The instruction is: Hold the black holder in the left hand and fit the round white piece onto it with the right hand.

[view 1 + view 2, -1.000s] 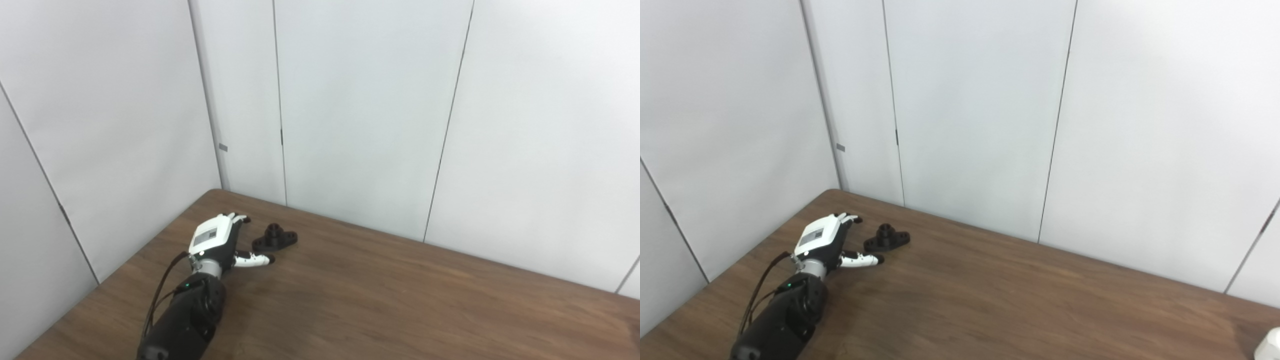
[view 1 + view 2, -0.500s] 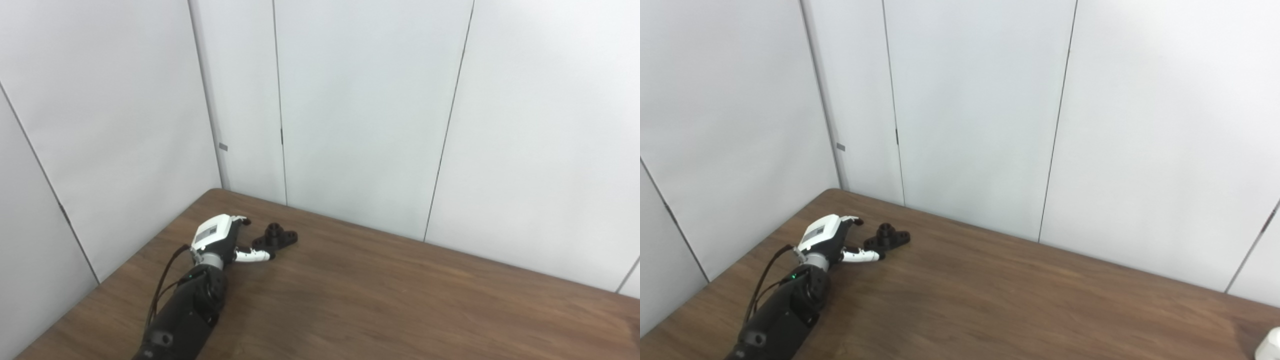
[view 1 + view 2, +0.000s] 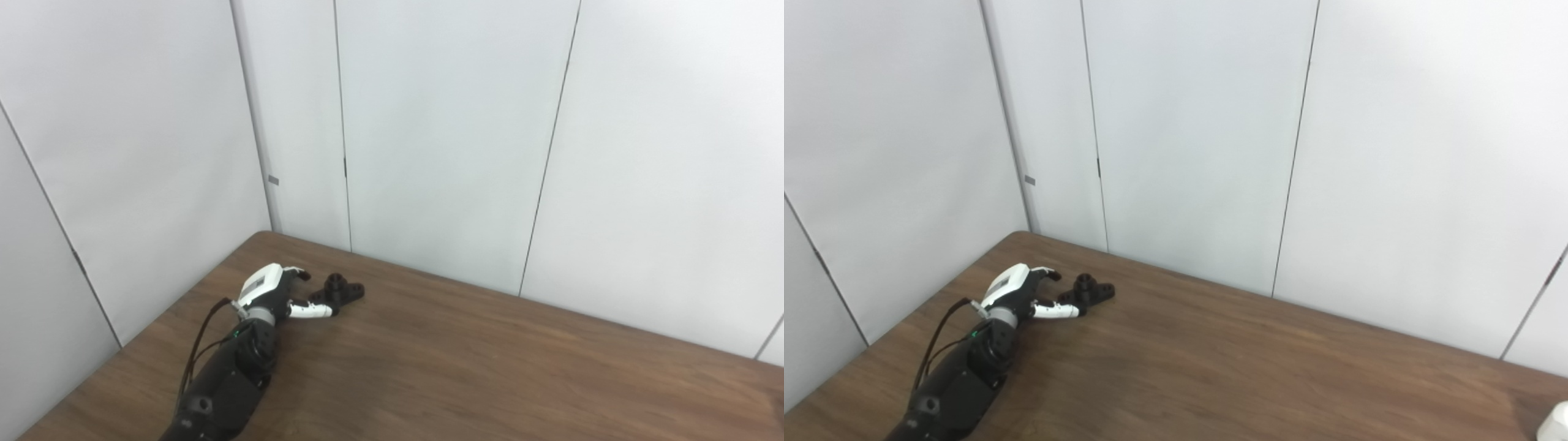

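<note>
The black holder [image 3: 339, 291] lies flat on the brown table [image 3: 465, 361] near the back left corner, its short round post pointing up. My left hand [image 3: 274, 293] is open just left of it, low over the table. Its fingers curl toward the holder's left end and its thumb [image 3: 311, 310] lies along the near side. I cannot tell if it touches the holder. A white rounded thing [image 3: 1554, 422] shows at the bottom right edge of the right eye view, cut off by the frame. My right hand is out of view.
White wall panels [image 3: 429, 135] stand close behind the table's back edge and along its left side. The holder sits near that corner.
My left hand has moved forward and right toward the holder. Its thumb now lies beside the holder's near left end. The holder has not moved.
</note>
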{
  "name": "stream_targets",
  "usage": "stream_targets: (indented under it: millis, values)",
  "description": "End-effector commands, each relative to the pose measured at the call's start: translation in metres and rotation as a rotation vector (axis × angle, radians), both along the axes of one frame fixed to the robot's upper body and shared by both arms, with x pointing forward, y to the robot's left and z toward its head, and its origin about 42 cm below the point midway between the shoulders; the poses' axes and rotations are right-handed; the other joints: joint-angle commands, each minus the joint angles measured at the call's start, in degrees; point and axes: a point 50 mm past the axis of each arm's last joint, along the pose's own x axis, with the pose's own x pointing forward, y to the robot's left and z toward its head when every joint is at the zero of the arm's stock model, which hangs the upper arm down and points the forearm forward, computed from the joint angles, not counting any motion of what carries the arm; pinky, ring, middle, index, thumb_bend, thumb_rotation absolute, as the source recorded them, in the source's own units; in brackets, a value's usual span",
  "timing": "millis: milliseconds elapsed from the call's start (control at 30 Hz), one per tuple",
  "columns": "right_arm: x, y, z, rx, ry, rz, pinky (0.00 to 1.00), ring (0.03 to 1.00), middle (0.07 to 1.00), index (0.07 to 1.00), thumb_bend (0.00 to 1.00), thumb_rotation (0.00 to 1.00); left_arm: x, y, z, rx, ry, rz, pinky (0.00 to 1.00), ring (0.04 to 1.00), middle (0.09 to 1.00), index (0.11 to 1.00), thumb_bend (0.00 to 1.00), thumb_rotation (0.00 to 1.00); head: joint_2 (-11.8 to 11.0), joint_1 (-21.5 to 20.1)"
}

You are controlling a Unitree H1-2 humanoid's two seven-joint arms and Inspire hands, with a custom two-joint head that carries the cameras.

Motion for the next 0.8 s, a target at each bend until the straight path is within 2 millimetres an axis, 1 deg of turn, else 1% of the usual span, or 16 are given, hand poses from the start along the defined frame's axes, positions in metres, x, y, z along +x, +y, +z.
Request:
stream_targets:
  millis: [0,133,333,467,767]
  values:
    - [-0.008,0.002,-0.029,0.027,0.105,-0.019,0.70,0.808,0.814,0.828,0.44,0.96,0.014,0.003,0.030,0.025,-0.071,-0.008,1.00,1.000,0.951,0.789,0.86,0.38,0.2,-0.1]
    - [-0.009,0.002,-0.028,0.028,0.105,-0.018,0.69,0.818,0.827,0.838,0.44,0.97,0.018,0.001,0.029,0.035,-0.058,-0.012,1.00,1.000,0.946,0.774,0.85,0.36,0.3,-0.1]
    - [-0.010,0.003,-0.027,0.013,0.106,-0.017,0.79,0.856,0.849,0.861,0.47,0.98,0.020,0.001,0.026,0.062,-0.048,-0.011,1.00,1.000,0.937,0.754,0.85,0.35,0.6,-0.5]
    - [-0.012,0.005,-0.025,0.007,0.101,-0.018,0.82,0.871,0.859,0.874,0.45,0.99,0.021,0.002,0.022,0.063,-0.040,-0.017,1.00,1.000,0.938,0.752,0.85,0.34,0.6,-0.7]
    - [-0.013,0.006,-0.025,0.002,0.103,-0.023,0.87,0.894,0.870,0.892,0.49,0.99,0.019,0.003,0.019,0.084,-0.027,-0.026,1.00,1.000,0.939,0.755,0.85,0.32,0.9,-1.2]
